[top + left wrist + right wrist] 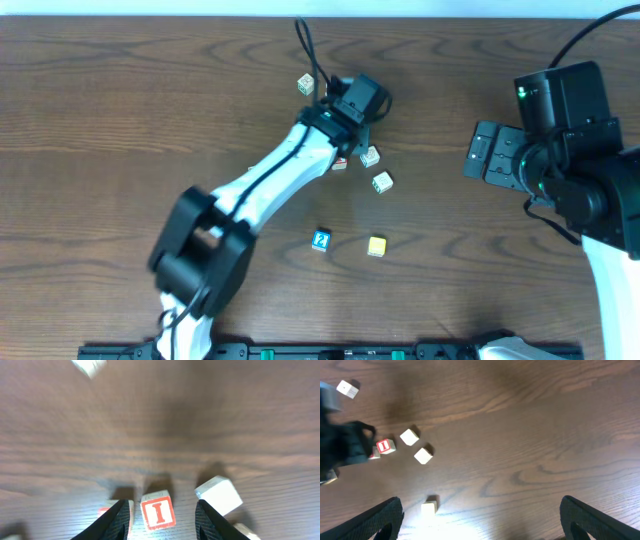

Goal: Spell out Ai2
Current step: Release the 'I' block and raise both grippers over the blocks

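The left arm is stretched from its base toward 1 o'clock in the overhead view. The left gripper is held low over the table with its jaws parted. The I block is framed between them; it is not touched. A white block lies just beside it at 2 o'clock. The right gripper is spread wide, with nothing held. A blue block and a yellow block are seen at 6 o'clock of the cluster.
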`<state>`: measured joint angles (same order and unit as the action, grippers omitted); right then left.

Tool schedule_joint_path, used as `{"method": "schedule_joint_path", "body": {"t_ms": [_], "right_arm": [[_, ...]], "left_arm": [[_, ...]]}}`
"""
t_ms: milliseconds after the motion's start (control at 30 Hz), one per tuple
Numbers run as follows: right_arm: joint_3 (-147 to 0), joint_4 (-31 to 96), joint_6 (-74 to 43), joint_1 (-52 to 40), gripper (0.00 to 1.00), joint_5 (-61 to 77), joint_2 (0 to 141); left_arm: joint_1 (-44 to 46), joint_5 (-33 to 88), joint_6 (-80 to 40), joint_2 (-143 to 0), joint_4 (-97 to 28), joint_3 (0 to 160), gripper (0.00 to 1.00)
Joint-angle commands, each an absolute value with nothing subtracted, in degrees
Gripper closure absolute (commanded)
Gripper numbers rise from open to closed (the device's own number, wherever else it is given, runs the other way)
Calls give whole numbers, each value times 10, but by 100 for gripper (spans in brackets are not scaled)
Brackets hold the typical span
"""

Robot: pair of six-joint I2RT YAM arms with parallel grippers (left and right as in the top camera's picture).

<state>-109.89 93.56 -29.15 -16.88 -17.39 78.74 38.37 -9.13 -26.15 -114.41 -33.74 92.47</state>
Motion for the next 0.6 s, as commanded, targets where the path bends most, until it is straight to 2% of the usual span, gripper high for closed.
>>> {"method": "schedule_joint_path", "body": {"t_ms": [0, 167, 233, 300, 400, 467, 500, 567], "right_arm": [[-1074, 931, -299, -166, 3, -178, 788], [-987, 888, -299, -175, 6, -177, 788], [-958, 860, -299, -190, 12, -177, 788], [-930, 829, -299, -207, 27, -175, 788], [-882, 787, -300, -229, 56, -170, 789], [-851, 756, -299, -236, 70, -156, 792], [-832, 734, -299, -239, 75, -143, 796], [-808, 702, -299, -241, 83, -126, 811]], "left_arm": [[383, -158, -217, -1065, -352, 947, 52], [376, -214, -152, -963, -412, 947, 23], [369, -214, -138, -930, -449, 947, 21], [358, -214, -138, -898, -489, 947, 20], [338, -214, -139, -853, -545, 947, 16], [324, -214, -140, -823, -576, 947, 10], [317, -214, -142, -807, -587, 947, 3], [303, -214, -144, -778, -602, 947, 5]]}}
